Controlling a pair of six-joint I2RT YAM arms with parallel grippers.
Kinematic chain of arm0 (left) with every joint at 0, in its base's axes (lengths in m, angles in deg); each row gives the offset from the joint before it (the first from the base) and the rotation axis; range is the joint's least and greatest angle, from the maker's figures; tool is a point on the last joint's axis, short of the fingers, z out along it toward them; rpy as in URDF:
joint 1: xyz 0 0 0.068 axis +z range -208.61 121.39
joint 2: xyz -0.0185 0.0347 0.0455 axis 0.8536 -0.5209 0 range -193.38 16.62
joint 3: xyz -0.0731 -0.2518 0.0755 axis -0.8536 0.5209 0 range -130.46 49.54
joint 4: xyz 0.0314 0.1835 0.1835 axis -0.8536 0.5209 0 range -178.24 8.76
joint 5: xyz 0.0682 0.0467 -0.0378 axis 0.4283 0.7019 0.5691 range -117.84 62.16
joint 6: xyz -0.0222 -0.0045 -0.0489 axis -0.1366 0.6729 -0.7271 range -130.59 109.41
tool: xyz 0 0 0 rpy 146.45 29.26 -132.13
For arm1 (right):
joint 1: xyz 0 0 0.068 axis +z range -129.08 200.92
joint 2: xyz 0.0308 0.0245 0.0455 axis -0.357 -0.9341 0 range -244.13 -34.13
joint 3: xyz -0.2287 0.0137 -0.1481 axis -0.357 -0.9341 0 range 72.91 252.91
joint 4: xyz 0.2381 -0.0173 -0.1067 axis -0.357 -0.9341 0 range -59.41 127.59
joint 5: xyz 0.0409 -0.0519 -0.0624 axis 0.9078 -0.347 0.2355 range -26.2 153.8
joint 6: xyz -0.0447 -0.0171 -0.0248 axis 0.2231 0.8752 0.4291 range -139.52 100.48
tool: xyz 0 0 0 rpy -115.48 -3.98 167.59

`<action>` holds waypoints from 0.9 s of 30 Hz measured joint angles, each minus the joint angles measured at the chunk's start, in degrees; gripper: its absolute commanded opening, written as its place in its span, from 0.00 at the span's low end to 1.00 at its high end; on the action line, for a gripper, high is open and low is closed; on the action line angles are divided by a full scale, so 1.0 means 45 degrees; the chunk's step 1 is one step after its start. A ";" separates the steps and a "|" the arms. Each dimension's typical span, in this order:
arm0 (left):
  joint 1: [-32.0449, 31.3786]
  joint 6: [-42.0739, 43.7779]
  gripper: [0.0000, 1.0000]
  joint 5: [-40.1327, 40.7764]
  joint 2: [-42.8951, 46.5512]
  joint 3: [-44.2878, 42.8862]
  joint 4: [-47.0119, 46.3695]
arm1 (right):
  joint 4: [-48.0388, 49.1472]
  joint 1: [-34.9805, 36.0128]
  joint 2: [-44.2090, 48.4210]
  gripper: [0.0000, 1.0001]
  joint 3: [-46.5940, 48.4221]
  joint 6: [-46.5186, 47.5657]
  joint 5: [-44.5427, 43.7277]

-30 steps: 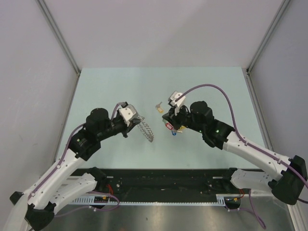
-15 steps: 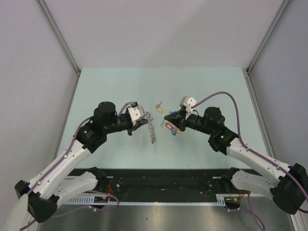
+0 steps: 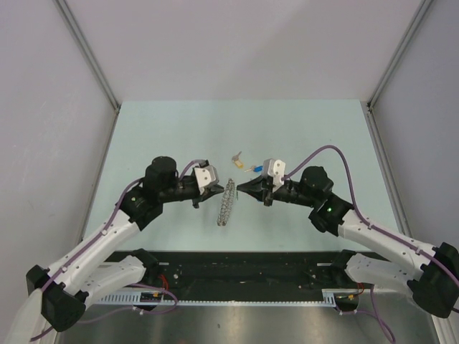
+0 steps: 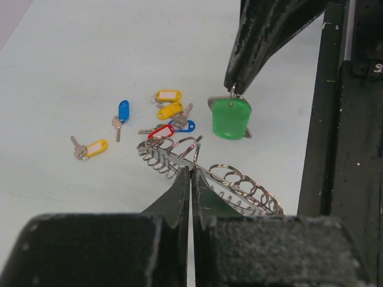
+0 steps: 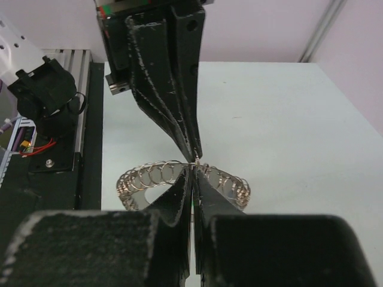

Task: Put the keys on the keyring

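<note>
At mid-table (image 3: 143,129), the left gripper (image 4: 191,170) pinches the keyring (image 4: 239,182) while the right gripper (image 4: 234,84), at its 3 o'clock, clamps a green-tagged key (image 4: 231,118) just beside it. Threading looks to be the step in hand. Next, the key's loop must catch a coil. Six spare keys (image 4: 161,113) lie at 1 to 3 o'clock.

I see the keyring (image 4: 206,174) as bright, shiny wire metal. The green tag (image 4: 231,118) looks like smooth, glossy plastic, as do the tags on the loose keys (image 4: 169,111), whose blades are duller silver metal. The left gripper (image 5: 196,156) has matt black fingers (image 5: 161,89), scuffed with pale scratches. The table (image 4: 66,66) is smooth and matt.
</note>
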 measured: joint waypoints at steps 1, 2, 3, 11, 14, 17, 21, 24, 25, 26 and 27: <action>0.0000 0.0000 0.00 -0.0005 0.0000 0.0053 -0.0068 | -0.0039 0.0126 0.0000 0.00 -0.0005 0.0073 -0.0019; 0.0000 -0.0005 0.00 -0.0015 0.0000 0.0102 -0.0131 | -0.0063 0.0248 0.0000 0.00 -0.0024 0.0175 -0.0078; 0.0000 -0.0010 0.00 -0.0019 0.0000 0.0136 -0.0189 | -0.0068 0.0369 0.0000 0.00 -0.0053 0.0287 -0.0175; 0.0000 -0.0321 0.00 -0.0092 -0.0010 0.0199 -0.0272 | -0.0102 0.1107 -0.0073 0.00 -0.0340 0.1039 -0.1472; 0.0000 -0.0816 0.00 -0.0092 -0.0097 0.0199 -0.0185 | -0.0107 0.1185 -0.0219 0.00 -0.0364 0.1209 -0.1773; 0.0000 -0.1307 0.00 -0.0053 -0.0155 0.0199 0.0049 | -0.0102 0.1185 -0.0325 0.00 -0.0384 0.1234 -0.1909; 0.0000 -0.2278 0.00 0.0053 -0.0141 0.0374 0.0136 | -0.0034 0.1185 -0.0423 0.00 -0.0476 0.1209 -0.2035; 0.0000 -0.2939 0.00 0.0792 -0.0121 0.0675 0.0180 | -0.0010 0.1180 -0.0593 0.00 -0.0495 0.1127 -0.2132; 0.0005 -0.3084 0.00 0.1078 -0.0185 0.0680 0.0291 | 0.0000 0.1175 -0.0656 0.00 -0.0510 0.1112 -0.2166; 0.0029 -0.3259 0.00 0.1389 -0.0321 0.0680 0.0345 | 0.0010 0.1166 -0.0724 0.00 -0.0529 0.1078 -0.2215; 0.0063 -0.3385 0.00 0.1545 -0.0466 0.0680 0.0374 | 0.0015 0.1156 -0.0782 0.00 -0.0554 0.1044 -0.2239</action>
